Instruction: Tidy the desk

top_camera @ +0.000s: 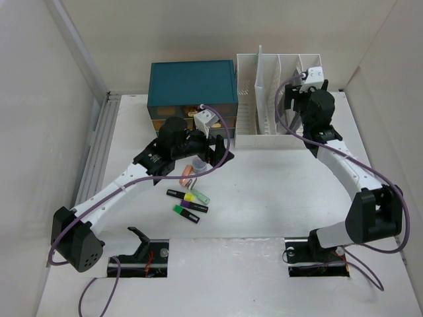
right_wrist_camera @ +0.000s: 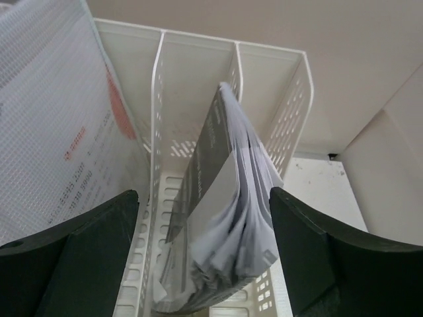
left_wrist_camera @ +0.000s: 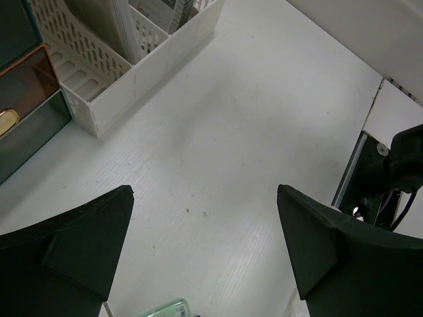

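Flanking right gripper (right_wrist_camera: 203, 195): illegible red-txt folder (right_wrist_camera: 56, 112).

Pale green object (left_wrist_camera: 165, 308) cut off at lower edge

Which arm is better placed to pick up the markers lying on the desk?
Left. The left gripper, open, hangs nearer to the markers, while the right gripper is away at the file rack.
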Motion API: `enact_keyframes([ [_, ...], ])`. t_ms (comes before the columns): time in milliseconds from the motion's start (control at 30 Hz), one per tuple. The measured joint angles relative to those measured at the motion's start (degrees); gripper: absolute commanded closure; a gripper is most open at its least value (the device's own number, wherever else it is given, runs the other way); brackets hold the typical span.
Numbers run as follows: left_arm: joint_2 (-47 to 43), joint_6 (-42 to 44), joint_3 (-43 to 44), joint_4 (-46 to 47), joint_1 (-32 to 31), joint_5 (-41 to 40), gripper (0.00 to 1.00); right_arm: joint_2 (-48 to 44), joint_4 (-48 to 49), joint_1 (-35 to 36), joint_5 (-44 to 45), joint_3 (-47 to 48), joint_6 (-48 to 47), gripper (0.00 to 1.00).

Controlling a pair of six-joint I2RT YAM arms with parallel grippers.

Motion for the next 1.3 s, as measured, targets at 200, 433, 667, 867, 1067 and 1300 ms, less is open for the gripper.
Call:
enact_keyframes([
  [200, 0.00, 0.00, 0.00, 0.00, 0.00, -1.31, 0.12, -6.43, -0.24, -1.31, -0.66, -0.46, -0.46, 0.08],
  [433, -2.93, -2.45, -1.25, 0.09, 4.09, -5.60, 0.38, -23.98, -7.15, -4.48, -16.26, -0.81, -1.70, 1.00],
  [667, -6.93, -6.80, -1.40, 1.25, 12.28, -14.93, 0.52, -28.24, -19.61, -4.57, -43.50, -0.79, 0.02, 0.01],
  [867, 0.33, -7.69, 0.24, 0.57, 15.34, -21.38, 0.51, -16.09, -31.30, -4.59, -61.13, 0.50, 0.74, 0.01],
  [1067, 7.54, -7.58, 2.25, -1.38, 16.04, -25.18, 0.51, -13.73, -33.51, -4.59, -64.02, -2.12, 2.16, 0.02],
  [1300, 7.72, -7.32, 2.93, -1.68, 16.04, -26.25, 0.46, -16.06, -32.50, 6.51, -53.57, -5.49, -3.76, 0.09],
])
